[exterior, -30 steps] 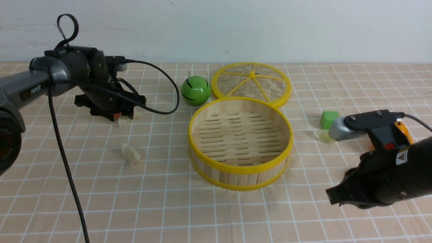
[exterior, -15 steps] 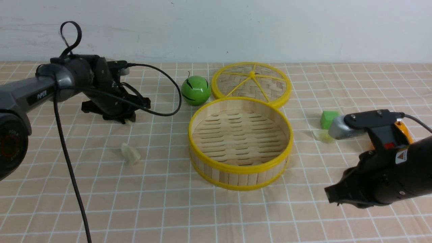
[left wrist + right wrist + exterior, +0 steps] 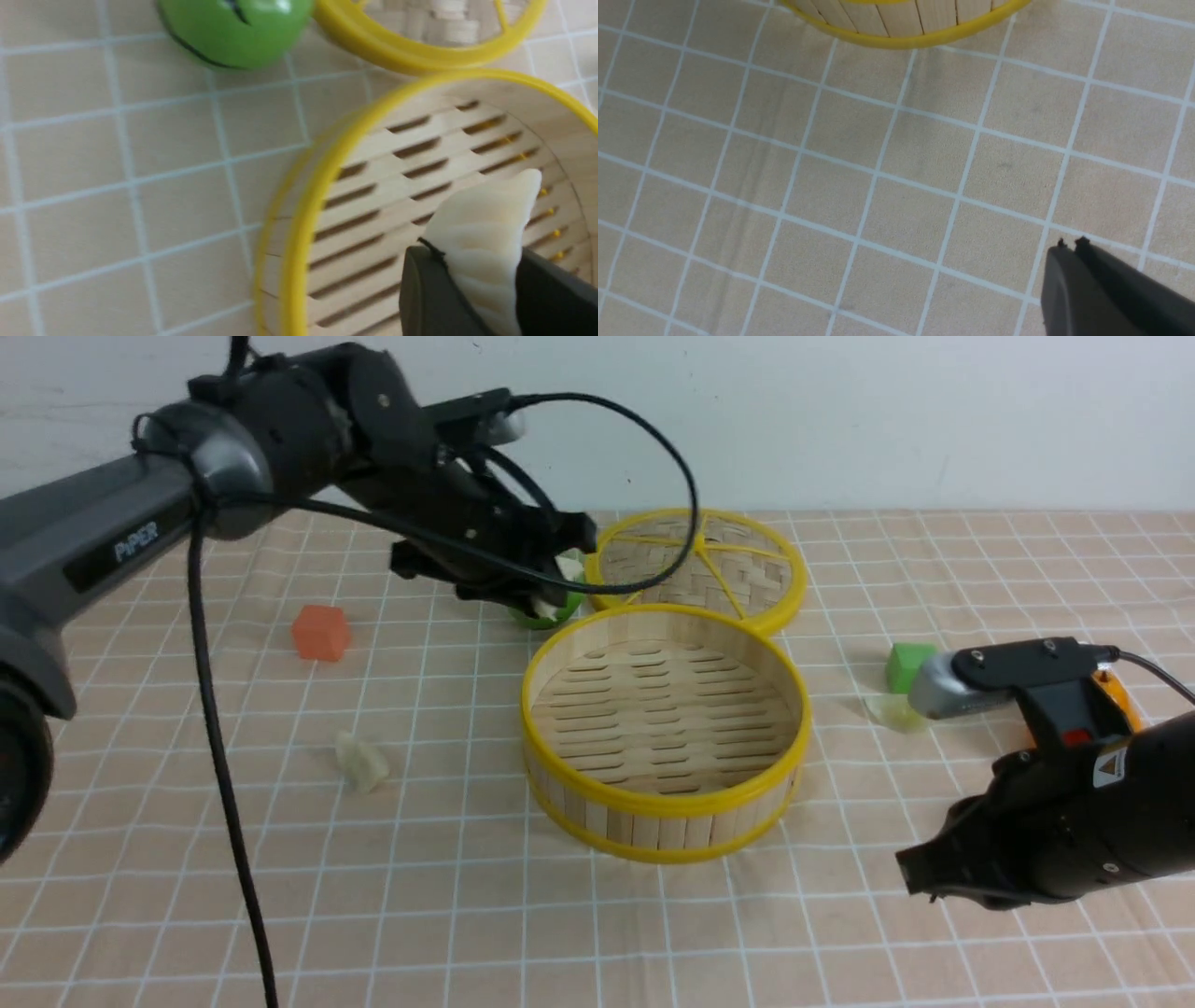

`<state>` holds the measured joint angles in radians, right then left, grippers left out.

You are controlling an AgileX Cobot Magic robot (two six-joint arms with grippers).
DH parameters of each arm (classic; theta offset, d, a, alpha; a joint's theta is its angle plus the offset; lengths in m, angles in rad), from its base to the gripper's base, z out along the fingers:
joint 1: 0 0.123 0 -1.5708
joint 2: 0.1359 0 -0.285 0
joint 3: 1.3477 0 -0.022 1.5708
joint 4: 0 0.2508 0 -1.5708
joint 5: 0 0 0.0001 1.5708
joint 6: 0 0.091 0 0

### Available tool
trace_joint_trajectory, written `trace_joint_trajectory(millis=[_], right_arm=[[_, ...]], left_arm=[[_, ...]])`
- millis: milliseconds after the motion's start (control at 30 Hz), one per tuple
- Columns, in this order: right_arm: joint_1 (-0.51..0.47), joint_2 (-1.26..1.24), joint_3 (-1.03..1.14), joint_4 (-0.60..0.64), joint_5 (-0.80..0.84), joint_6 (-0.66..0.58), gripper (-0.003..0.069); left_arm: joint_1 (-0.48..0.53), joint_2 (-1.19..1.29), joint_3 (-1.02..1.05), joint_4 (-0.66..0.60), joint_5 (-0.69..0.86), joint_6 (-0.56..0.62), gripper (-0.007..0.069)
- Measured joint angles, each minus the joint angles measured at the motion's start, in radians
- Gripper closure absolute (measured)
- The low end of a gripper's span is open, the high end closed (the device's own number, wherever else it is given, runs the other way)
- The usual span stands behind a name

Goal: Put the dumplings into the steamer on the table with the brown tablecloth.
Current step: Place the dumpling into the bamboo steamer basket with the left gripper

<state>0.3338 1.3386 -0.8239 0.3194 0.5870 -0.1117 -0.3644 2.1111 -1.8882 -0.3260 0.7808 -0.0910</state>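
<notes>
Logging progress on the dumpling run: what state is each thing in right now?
steamer: uncovered, empty.
lid: off, lying flat behind the steamer.
held dumpling: pinched, not yet in the steamer.
left gripper: shut on held dumpling, raised.
right gripper: shut, empty.
left dumpling: loose, outside the steamer.
right dumpling: loose, outside the steamer.

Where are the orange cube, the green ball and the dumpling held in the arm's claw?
orange cube [image 3: 320, 632]: front view, middle of its front face.
green ball [image 3: 236, 30]: left wrist view, middle of its shiny visible surface.
dumpling [image 3: 481, 242]: left wrist view, its pleated middle.
</notes>
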Motion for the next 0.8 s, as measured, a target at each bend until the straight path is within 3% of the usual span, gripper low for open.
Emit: trace_joint_trajectory(millis=[300,433,500,567,633,800], right_arm=[[0.000,0.000,0.000,0.037,0.005,-0.001,0.0637],[0.000,0.000,0.000,0.039,0.007,-0.001,0.0634],[0.000,0.000,0.000,0.040,0.007,-0.001,0.0633],[0.000,0.000,0.000,0.040,0.007,-0.001,0.0630],[0.000,0.000,0.000,0.040,0.007,-0.001,0.0630],[0.001,0.000,0.000,0.041,0.010,-0.012,0.0629]], left_arm=[[-0.084,0.146,0.006,0.127,-0.095,-0.095,0.0432],[-0.087,0.139,0.004,0.139,-0.132,-0.128,0.0279],[-0.087,0.135,0.004,0.142,-0.124,-0.133,0.0241],[-0.087,0.110,0.004,0.153,-0.075,-0.140,0.0165],[-0.087,0.065,0.004,0.182,-0.006,-0.140,0.0140],[-0.088,-0.107,0.004,0.340,0.183,-0.147,0.0148]])
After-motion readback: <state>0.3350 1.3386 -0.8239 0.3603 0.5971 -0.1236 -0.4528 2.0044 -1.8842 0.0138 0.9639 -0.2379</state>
